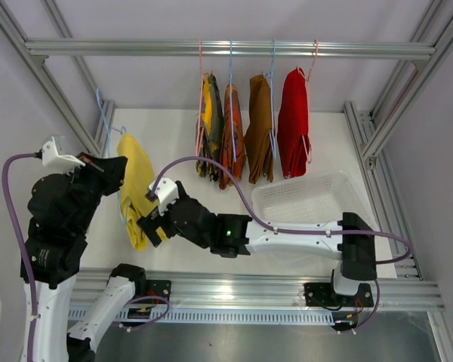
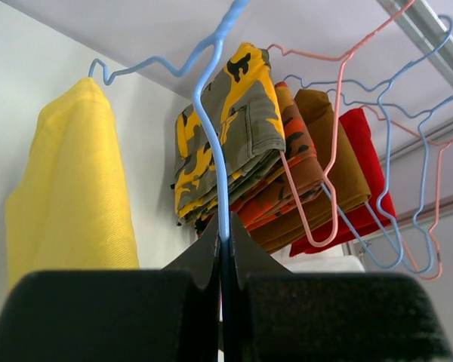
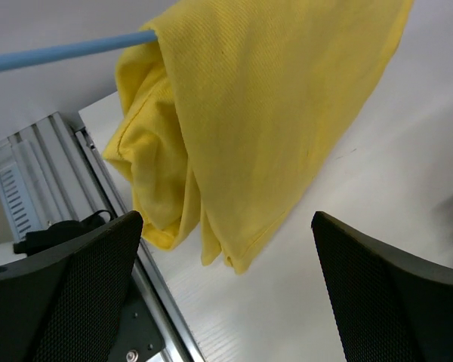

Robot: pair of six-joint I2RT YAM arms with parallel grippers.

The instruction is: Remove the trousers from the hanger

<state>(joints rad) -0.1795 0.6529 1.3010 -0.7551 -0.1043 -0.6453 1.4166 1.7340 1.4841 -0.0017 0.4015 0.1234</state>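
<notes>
The plain yellow trousers (image 1: 135, 187) hang folded over a blue wire hanger (image 2: 211, 136), off the rail at the left. My left gripper (image 2: 223, 240) is shut on that hanger's wire and holds it up; the yellow trousers show at the left of its view (image 2: 72, 188). My right gripper (image 1: 152, 224) is open, just in front of the yellow trousers' lower part (image 3: 249, 136), not touching them. The camouflage (image 1: 209, 128), orange-red patterned (image 1: 232, 136), brown (image 1: 260, 128) and red trousers (image 1: 293, 124) hang on hangers on the rail.
A white mesh basket (image 1: 306, 197) stands on the table at the right, under the red trousers. The aluminium frame rail (image 1: 226, 48) crosses the back; frame posts run down both sides. The table's near edge rail (image 3: 106, 188) lies close to the right gripper.
</notes>
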